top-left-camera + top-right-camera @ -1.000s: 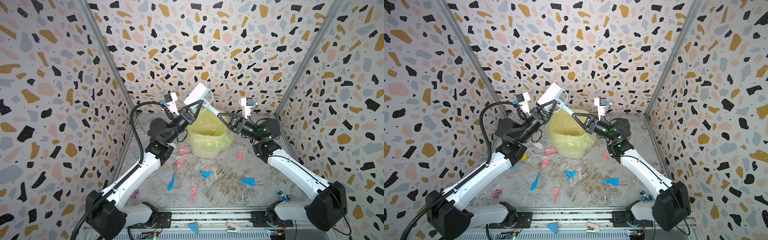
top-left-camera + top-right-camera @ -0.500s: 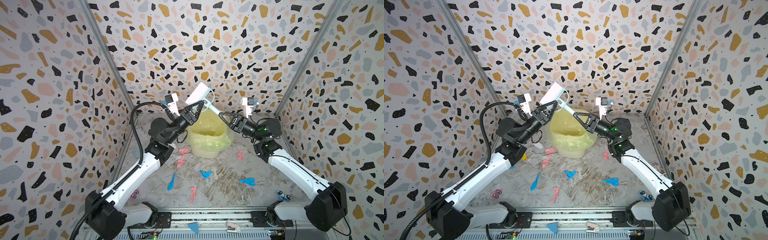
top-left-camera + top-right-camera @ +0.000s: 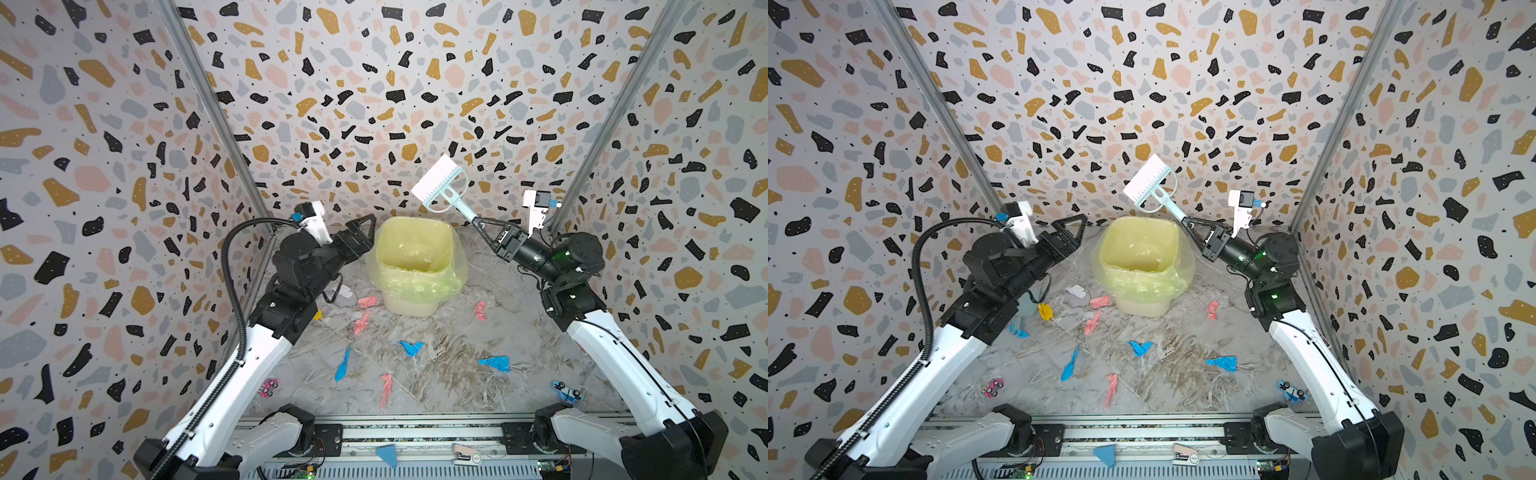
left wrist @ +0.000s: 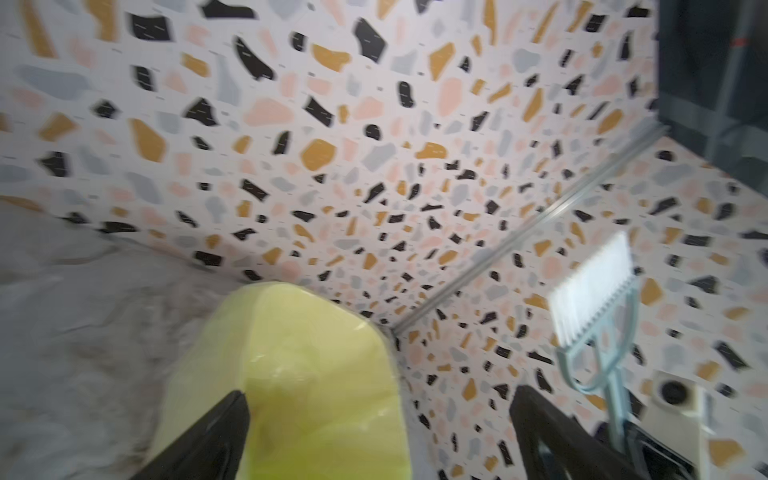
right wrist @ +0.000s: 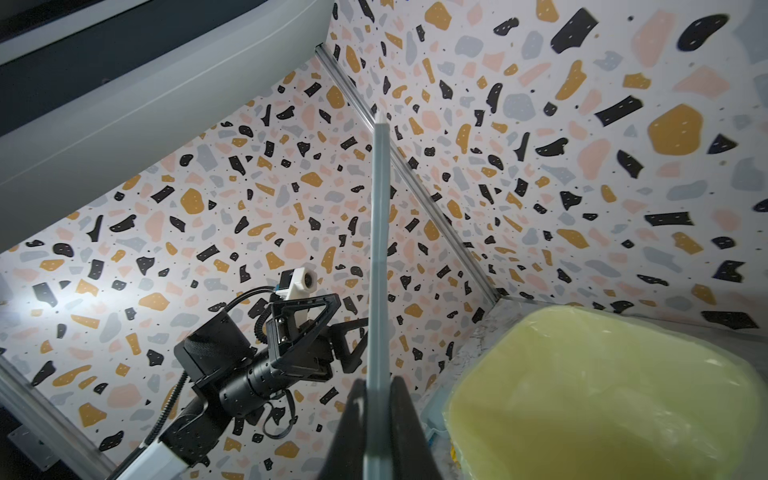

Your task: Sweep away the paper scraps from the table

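Right gripper (image 3: pixel 478 223): pinching the thin handle of the brush, jaws pressed on it from both sides; raised off the table at the far right corner of the bin.
Brush (image 3: pixel 438 183): pale blue-green frame with white bristles, held in the air with its head uppermost and tilted toward the back wall, higher than the bin; seen edge-on in the right wrist view (image 5: pixel 379 249).
Left gripper (image 3: pixel 365 226): jaws spread wide with nothing between them, raised just left of the bin and well apart from the brush.
Bin (image 3: pixel 415 286): pale tub lined with a yellow bag, upright at the back middle of the table, between the two arms.
Paper scraps: all lying on the table, none in a grip. Two pink ones (image 3: pixel 368 301) just left of the bin's foot, a white one (image 3: pixel 1076 291) beside them, one pink to its right, yellow and blue pieces under the left arm, three blue and one pink nearer the front.
Table (image 3: pixel 449 328): grey and brown marble pattern.
Toy cars: a pink one (image 3: pixel 269 388) front left, a blue one (image 3: pixel 566 391) front right, both clear of the scraps.
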Robot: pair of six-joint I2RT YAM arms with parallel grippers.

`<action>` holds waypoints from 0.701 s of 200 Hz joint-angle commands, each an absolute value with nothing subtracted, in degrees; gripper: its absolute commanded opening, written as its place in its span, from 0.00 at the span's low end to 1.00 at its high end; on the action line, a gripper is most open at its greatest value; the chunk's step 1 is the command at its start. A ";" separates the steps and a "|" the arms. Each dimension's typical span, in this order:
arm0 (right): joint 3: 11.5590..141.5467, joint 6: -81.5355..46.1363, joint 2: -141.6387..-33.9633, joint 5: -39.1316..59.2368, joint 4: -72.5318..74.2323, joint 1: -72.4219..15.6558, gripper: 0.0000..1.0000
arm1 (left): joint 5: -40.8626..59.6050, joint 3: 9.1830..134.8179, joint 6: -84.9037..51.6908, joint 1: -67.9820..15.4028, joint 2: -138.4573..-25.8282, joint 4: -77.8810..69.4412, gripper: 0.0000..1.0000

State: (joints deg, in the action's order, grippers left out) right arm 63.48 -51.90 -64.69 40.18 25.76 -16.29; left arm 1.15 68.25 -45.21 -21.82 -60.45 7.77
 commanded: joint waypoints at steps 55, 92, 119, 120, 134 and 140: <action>65.36 -44.12 -58.65 42.94 9.98 -4.76 0.00 | -11.88 59.30 -37.91 -5.23 -59.19 36.54 1.00; 64.44 -43.59 -57.59 43.64 7.90 -2.48 0.00 | -7.06 50.12 -35.88 7.37 -60.81 31.06 1.00; 63.77 -43.24 -57.09 44.37 7.26 -1.38 0.00 | -5.09 45.16 -34.01 13.53 -63.95 27.77 1.00; 63.70 -43.20 -57.06 44.38 7.28 -1.31 0.00 | -5.00 44.99 -33.92 13.71 -64.10 27.59 1.00; 63.07 -43.37 -56.63 44.64 7.52 -0.74 0.00 | -4.49 43.39 -32.89 15.79 -65.65 25.81 1.00; 62.87 -43.42 -56.53 44.80 7.48 -0.39 0.00 | -4.28 42.85 -32.45 16.33 -66.20 24.81 1.00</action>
